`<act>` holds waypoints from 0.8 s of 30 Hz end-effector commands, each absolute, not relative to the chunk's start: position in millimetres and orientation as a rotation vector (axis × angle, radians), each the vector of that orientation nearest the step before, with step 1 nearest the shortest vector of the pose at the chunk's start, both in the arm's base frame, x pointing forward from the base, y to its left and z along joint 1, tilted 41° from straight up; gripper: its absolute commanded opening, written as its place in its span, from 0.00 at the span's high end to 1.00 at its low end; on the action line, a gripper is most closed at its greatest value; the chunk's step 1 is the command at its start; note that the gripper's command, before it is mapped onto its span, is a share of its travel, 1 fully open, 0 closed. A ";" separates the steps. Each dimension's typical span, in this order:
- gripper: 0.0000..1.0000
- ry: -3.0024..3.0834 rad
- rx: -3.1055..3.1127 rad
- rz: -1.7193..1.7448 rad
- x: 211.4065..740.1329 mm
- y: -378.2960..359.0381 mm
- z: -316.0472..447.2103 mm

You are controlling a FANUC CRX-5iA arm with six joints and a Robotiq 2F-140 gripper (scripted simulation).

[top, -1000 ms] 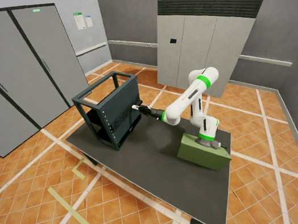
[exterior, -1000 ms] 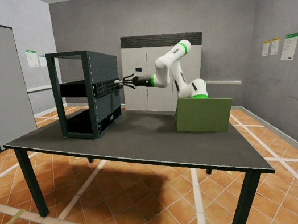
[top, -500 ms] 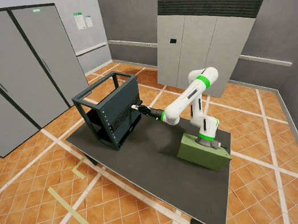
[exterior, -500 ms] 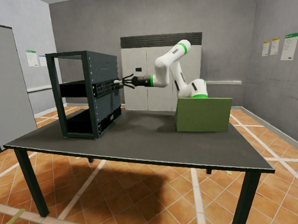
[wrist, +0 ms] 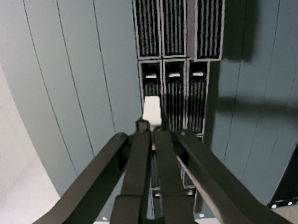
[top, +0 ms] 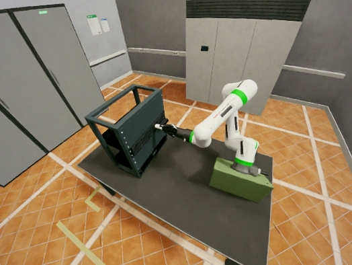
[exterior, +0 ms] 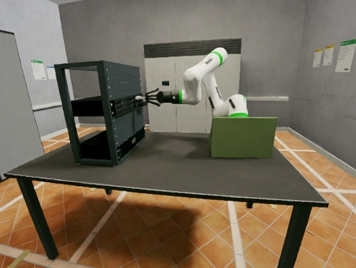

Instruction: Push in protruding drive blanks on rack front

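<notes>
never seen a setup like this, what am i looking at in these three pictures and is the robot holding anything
The machine is one white jointed robot arm with green rings, standing on a green block. It ends in a black gripper, whose fingers are closed, with a small white tip showing at their end.

The top picture looks down from above; the exterior one looks from the side across the table. The wrist one looks out along the gripper at the front of the rack.

On the table stand the green block and a dark open-framed rack. Slotted drive fronts run across it. The gripper points at them; I cannot tell whether it touches. I see no loose object held.
</notes>
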State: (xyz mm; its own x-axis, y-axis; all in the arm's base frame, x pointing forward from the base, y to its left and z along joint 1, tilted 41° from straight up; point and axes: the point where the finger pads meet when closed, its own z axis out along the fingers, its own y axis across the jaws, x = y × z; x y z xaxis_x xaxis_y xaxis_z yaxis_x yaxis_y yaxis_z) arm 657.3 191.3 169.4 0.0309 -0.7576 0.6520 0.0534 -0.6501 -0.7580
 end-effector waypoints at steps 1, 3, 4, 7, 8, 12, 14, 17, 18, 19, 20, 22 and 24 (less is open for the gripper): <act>0.90 0.718 -1.695 -1.685 658.5 192.2 170.1; 0.90 0.718 -1.695 -1.685 659.7 192.3 170.2; 0.90 0.718 -1.695 -1.685 660.1 192.3 170.2; 0.90 0.718 -1.695 -1.685 660.3 192.3 170.2; 0.90 0.718 -1.695 -1.685 660.3 192.3 170.2; 0.90 0.718 -1.695 -1.685 660.3 192.3 170.2; 0.90 0.718 -1.695 -1.685 660.3 192.3 170.2; 0.90 0.718 -1.695 -1.685 660.9 192.4 170.2; 0.90 0.718 -1.695 -1.685 661.5 192.4 170.2; 0.90 0.718 -1.695 -1.685 662.1 192.4 170.2; 0.90 0.718 -1.695 -1.685 662.7 192.5 170.2; 0.90 0.718 -1.695 -1.685 663.3 192.5 170.2; 0.90 0.718 -1.695 -1.685 663.3 192.5 170.2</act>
